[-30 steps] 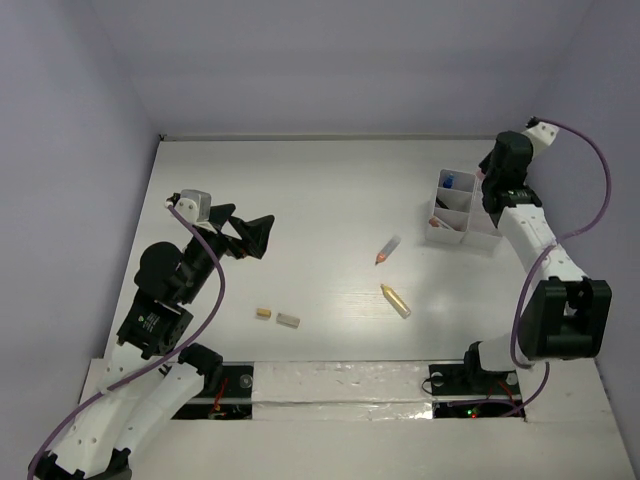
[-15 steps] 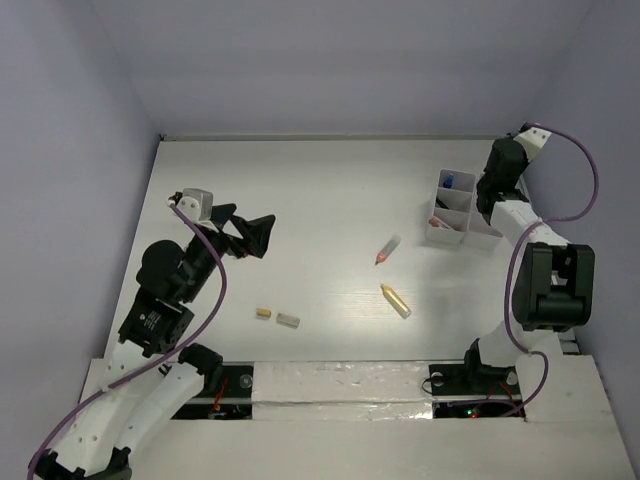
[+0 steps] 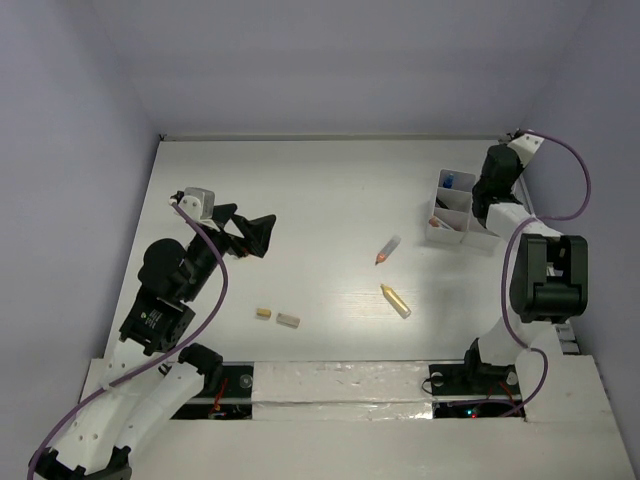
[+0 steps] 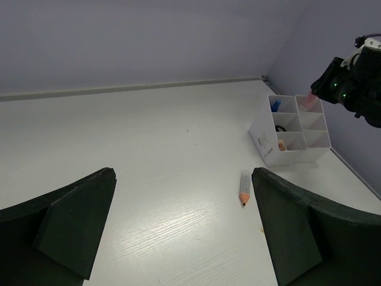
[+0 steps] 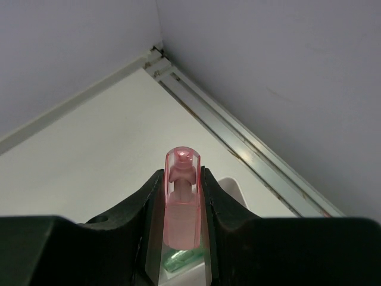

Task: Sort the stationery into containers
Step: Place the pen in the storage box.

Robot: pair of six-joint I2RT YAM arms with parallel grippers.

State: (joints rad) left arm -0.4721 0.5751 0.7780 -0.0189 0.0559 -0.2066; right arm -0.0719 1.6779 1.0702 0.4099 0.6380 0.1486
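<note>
The containers are one white divided tray at the back right, also in the left wrist view. My right gripper hangs over the tray's right side, shut on a pink marker that stands upright between the jaws. From the left wrist the pink marker shows just above the tray's far compartment. A green marker lies in the compartment below it. Loose on the table are a grey orange-tipped pencil, a yellow marker and two small erasers. My left gripper is open at the left, holding nothing.
A blue-capped item and an orange-tipped one stand in the tray's other compartments. The back wall and right wall meet close behind the tray, with a metal rail along the table edge. The grey pencil lies ahead of my left fingers.
The right arm has moved its elbow in away from the right wall and its gripper has come down a little, still holding the pink marker. The left arm has stayed put.
</note>
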